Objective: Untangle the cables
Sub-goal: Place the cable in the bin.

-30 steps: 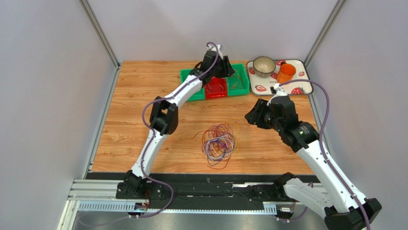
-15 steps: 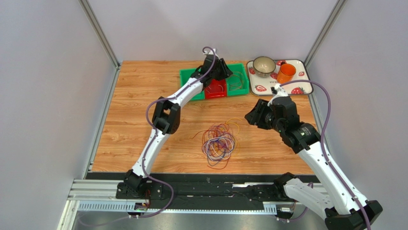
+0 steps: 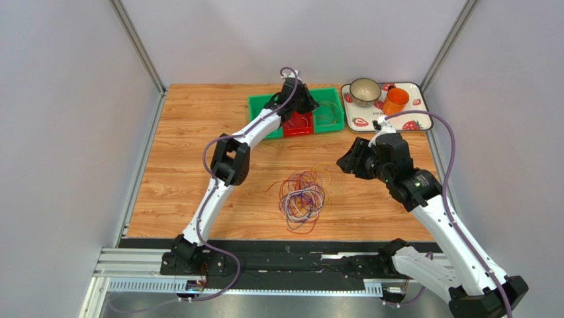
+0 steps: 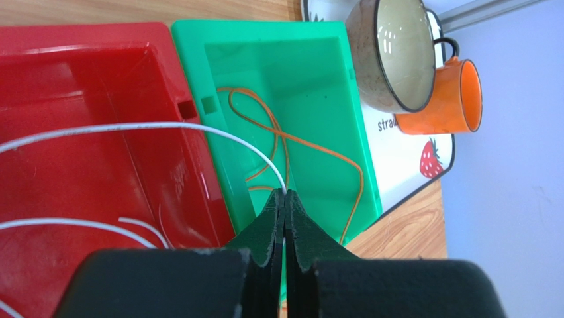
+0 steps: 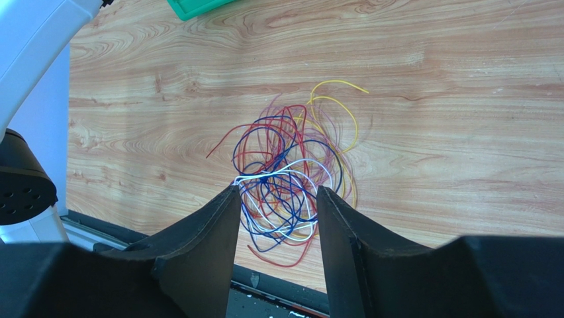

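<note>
**A:** Where do the cables lie?

**B:** Most sit in one loose tangle of thin wire cables (image 3: 302, 195) in red, blue, purple, yellow and white. It is on the wooden table (image 3: 185, 146), well to the near side of the shallow red plastic bin (image 3: 299, 126). A thin white cable (image 4: 132, 127) arcs across that red bin, and more white strands lie lower inside it. A looped orange cable (image 4: 284, 142) rests in the green plastic bin (image 4: 291, 66) that touches the red bin's right wall.

**A:** And the left gripper?

**B:** The left gripper (image 4: 286, 199) hangs over the seam between the red bin and that green one. Its jaws are pressed together, and the white cable's end runs right into their tips, so it is pinched there.

**A:** The right gripper?

**B:** The right gripper (image 5: 278, 192) is released, with its jaws standing apart and nothing between them. It hovers above the table on the near right of the red bin, looking down at the tangle without touching it.

**A:** Anything else close by?

**B:** Further right of the red bin, beyond the green one, is a white strawberry-printed tray (image 3: 417, 116). On it are a speckled beige ceramic bowl (image 4: 390, 46) and an orange mug (image 4: 443, 99) beside it.
</note>
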You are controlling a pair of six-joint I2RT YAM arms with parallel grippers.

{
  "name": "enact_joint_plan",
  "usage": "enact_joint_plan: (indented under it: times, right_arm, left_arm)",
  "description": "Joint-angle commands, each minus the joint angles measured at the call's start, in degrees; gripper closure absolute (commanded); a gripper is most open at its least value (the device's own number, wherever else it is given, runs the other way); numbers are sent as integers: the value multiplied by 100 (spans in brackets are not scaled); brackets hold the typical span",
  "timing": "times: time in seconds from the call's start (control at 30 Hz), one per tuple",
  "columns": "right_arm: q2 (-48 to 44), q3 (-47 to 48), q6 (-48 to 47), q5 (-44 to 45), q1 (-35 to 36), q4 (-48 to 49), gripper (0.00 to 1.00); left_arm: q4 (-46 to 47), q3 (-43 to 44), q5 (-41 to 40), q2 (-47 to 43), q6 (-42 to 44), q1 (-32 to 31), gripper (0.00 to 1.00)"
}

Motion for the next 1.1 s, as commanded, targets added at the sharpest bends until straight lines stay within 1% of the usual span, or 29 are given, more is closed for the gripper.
enact_joint_plan:
  times: [0.0,0.13,0.23,0.37,0.43,0.57,0.63,0.87,1.07]
  right_arm:
    - [-18,112,6,-148,8,149,50]
    - [-35,59,32,-184,17,210,50]
    - [-9,7,58,-254,17,271,51]
    - [44,7,67,-289,17,289,51]
    - [79,15,59,-289,17,289,51]
    - [88,16,58,-298,17,281,51]
    - [105,24,76,-307,17,298,51]
    - [228,24,94,-421,17,377,52]
    - [263,24,102,-482,17,412,52]
  left_arm:
    - [-151,-433,178,-832,195,140,100]
    - [-11,-1556,266,-1404,142,394,100]
    - [16,-1910,415,-1677,230,526,100]
    - [-186,-1806,583,-1766,580,588,100]
    - [-466,-1736,452,-1809,660,606,100]
    - [-678,-1876,240,-1967,827,659,100]
    - [-731,-1955,266,-1968,880,668,100]
    - [-872,-1938,591,-1565,916,659,100]
    - [-1329,-1569,715,-1186,1030,597,100]
